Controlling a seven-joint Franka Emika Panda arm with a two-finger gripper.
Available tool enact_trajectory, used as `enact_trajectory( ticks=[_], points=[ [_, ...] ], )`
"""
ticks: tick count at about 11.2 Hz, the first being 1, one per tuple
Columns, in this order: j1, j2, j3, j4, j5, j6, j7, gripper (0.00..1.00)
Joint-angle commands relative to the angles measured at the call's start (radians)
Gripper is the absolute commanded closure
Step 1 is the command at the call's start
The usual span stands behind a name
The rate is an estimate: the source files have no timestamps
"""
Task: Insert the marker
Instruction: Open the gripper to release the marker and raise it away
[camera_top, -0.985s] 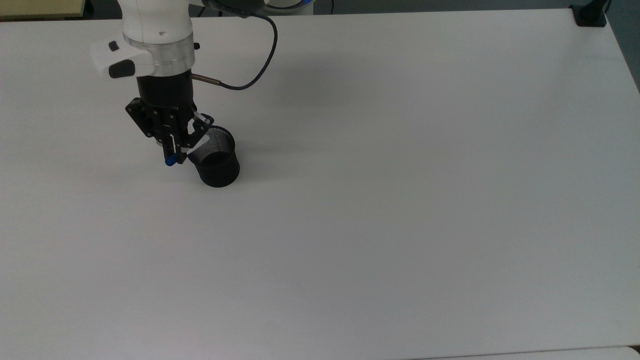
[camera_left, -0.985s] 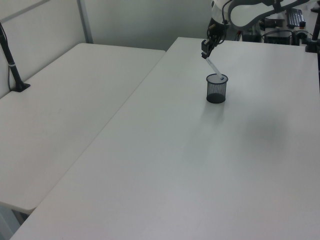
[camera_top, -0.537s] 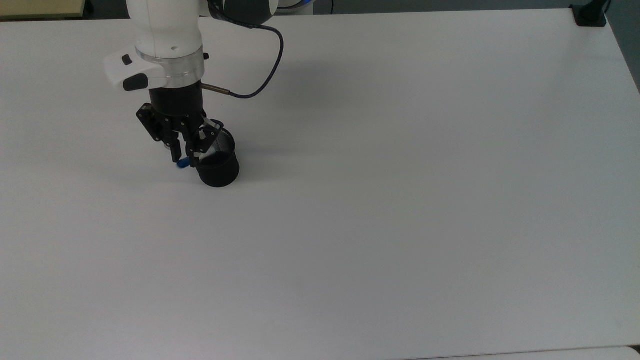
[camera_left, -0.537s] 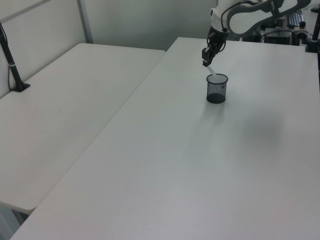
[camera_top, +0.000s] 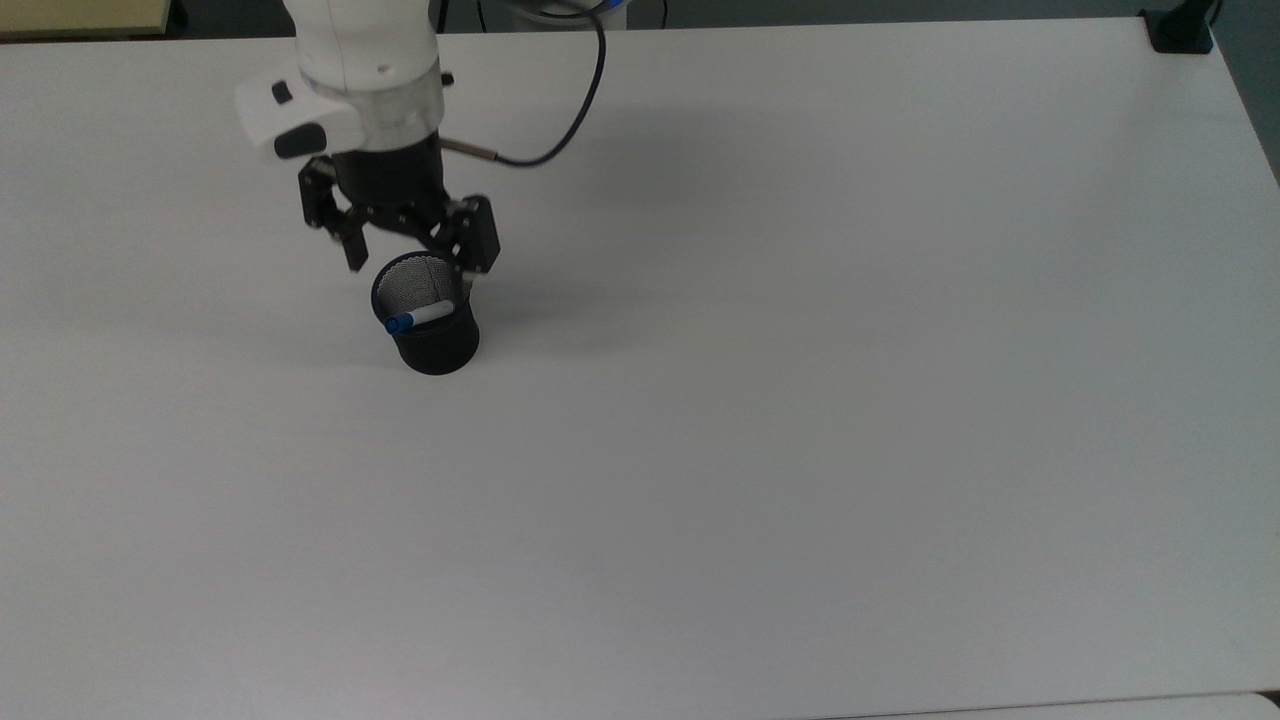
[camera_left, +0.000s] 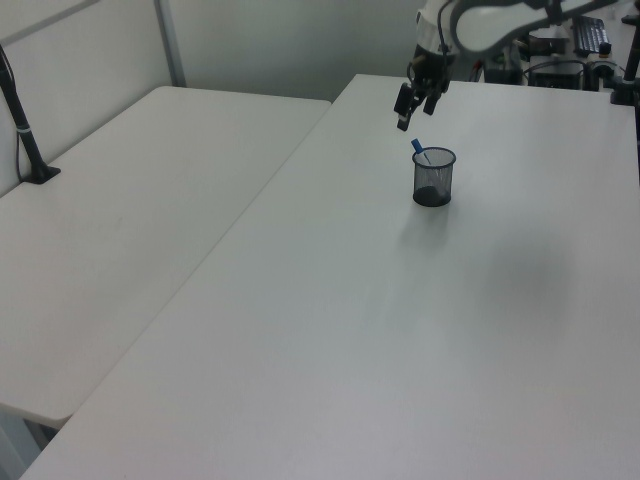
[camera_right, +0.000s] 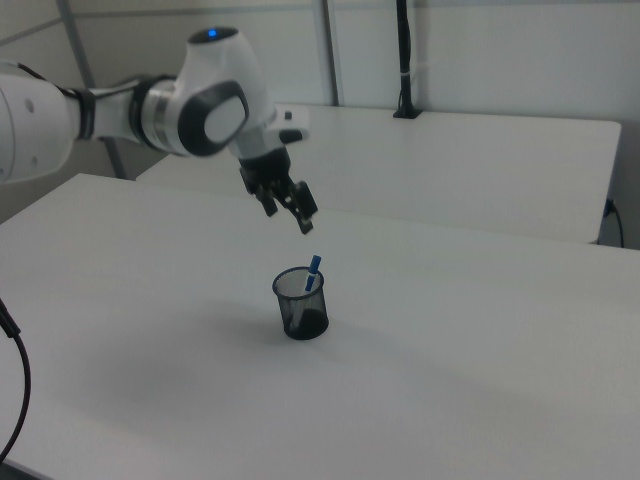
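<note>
Standing in the cup (camera_top: 432, 330), the marker (camera_top: 418, 317) leans against its rim, blue cap up, at 6 o'clock from the gripper (camera_top: 408, 252) in the top view and clear of it. Gripper fingers are spread apart, holding nothing. Marker barrel is white. The table (camera_top: 800, 400) is bare from 3 to 6 o'clock of the cup, edges well away.

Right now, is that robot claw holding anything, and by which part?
Nothing is held. The end effector hangs open above the black mesh cup, where the blue-capped white marker leans free.
</note>
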Motion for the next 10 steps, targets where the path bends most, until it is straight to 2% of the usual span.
enact_trajectory(
  ticks=[1,3,4,6,10],
  points=[
    [-0.028,-0.071,0.053,0.146,0.037,-0.348,-0.033,0.0],
    [-0.066,-0.112,0.108,0.152,0.052,-0.446,-0.067,0.0],
    [-0.072,-0.118,0.116,0.152,0.052,-0.464,-0.078,0.0],
    [-0.074,-0.12,0.104,0.152,0.051,-0.47,-0.129,0.0],
    [-0.074,-0.128,0.09,0.152,0.044,-0.477,-0.132,0.0]
  ],
)
